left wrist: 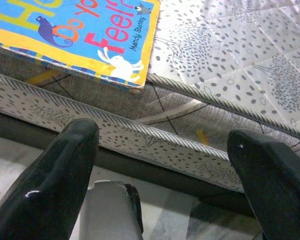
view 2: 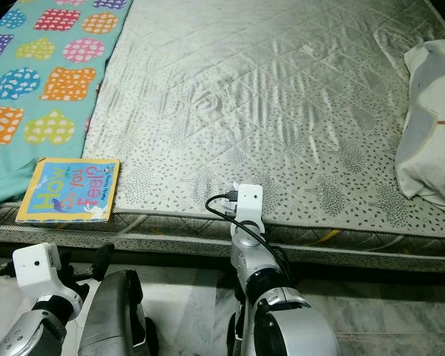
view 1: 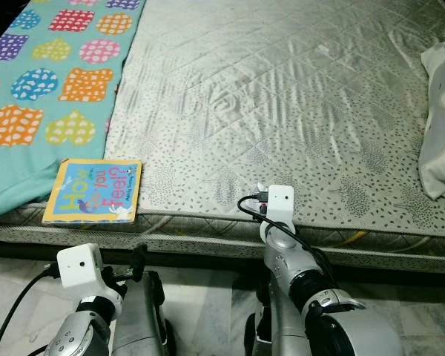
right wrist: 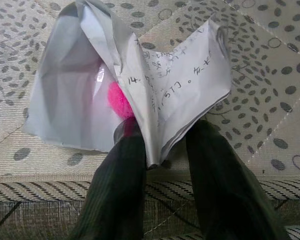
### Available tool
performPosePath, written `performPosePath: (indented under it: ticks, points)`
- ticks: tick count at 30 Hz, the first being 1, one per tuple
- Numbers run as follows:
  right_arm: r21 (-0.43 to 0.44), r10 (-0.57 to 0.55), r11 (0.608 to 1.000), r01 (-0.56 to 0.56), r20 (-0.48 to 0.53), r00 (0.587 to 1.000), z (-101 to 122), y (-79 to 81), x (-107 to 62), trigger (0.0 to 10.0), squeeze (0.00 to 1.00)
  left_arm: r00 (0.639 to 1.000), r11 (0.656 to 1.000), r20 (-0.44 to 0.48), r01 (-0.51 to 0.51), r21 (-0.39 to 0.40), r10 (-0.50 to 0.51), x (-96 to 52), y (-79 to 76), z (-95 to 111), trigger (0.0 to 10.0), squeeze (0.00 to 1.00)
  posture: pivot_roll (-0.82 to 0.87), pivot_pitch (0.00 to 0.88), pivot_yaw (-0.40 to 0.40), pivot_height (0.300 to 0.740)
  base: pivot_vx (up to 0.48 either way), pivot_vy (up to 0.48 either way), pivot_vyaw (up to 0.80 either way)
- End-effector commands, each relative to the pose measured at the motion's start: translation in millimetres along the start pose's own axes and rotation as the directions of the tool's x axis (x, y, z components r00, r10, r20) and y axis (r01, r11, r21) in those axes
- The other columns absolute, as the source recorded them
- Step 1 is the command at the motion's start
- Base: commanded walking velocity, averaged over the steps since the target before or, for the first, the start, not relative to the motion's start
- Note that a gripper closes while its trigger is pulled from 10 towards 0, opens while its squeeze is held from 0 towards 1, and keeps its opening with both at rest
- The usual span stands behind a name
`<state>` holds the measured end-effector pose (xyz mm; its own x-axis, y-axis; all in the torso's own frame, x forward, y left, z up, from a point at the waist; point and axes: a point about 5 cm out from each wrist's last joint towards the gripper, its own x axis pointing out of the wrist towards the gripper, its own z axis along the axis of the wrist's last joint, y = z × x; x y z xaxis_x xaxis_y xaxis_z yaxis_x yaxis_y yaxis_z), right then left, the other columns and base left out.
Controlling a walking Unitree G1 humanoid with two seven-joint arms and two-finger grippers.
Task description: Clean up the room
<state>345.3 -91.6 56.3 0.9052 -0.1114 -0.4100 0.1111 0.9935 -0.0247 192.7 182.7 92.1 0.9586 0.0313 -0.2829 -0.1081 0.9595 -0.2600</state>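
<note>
Right gripper (right wrist: 162,150) pinching one paper (right wrist: 140,80) on mattress (view 1: 282,96); left gripper (left wrist: 165,165) spread wide, empty; one book (view 1: 94,191).

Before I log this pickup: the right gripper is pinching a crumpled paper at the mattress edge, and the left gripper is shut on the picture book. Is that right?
Not quite. The left gripper is open and holds nothing; the left wrist view shows its fingers spread wide below the mattress edge, apart from the picture book. The rest stands: the right gripper does pinch the crumpled paper at the mattress edge.
</note>
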Motion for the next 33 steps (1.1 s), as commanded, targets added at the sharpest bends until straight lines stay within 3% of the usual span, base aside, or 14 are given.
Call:
performPosePath:
  ticks: [1, 18, 24, 33]
  points:
    - [0.015, 0.001, 1.0, -0.001, -0.017, 1.0, -2.8, 1.2, -0.3, 0.0, 0.0, 1.0, 1.0, -0.013, -0.008, 0.009, 0.008, -0.7, 1.7, -2.9, 10.0, 0.0, 0.08, 0.222, -0.035, 0.578, 0.0, 0.0, 0.0]
    - [0.05, 0.015, 0.999, -0.017, 0.028, 0.999, 7.7, -3.2, 2.3, 0.0, 0.0, 1.0, 1.0, 0.0, -0.003, 0.006, 0.003, 6.9, -0.5, -2.0, 10.0, 0.0, 0.07, 0.206, -0.041, 0.578, 0.0, 0.0, 0.0]
    - [0.076, 0.079, 0.993, -0.091, 0.151, 0.985, 28.5, -9.5, 2.1, 0.0, 0.0, 1.0, 1.0, 0.017, -0.011, 0.0, 0.011, 9.9, 0.8, -1.5, 10.0, 0.0, 0.05, 0.175, -0.04, 0.578, 0.0, 0.0, 0.0]
    - [0.085, 0.173, 0.976, -0.198, 0.234, 0.957, 27.0, -29.3, -13.2, 0.0, 0.0, 0.999, 1.0, 0.042, -0.005, -0.013, 0.005, 18.1, -2.2, -1.4, 10.0, 0.0, -0.01, 0.123, -0.037, 0.578, 0.0, 0.0, 0.0]
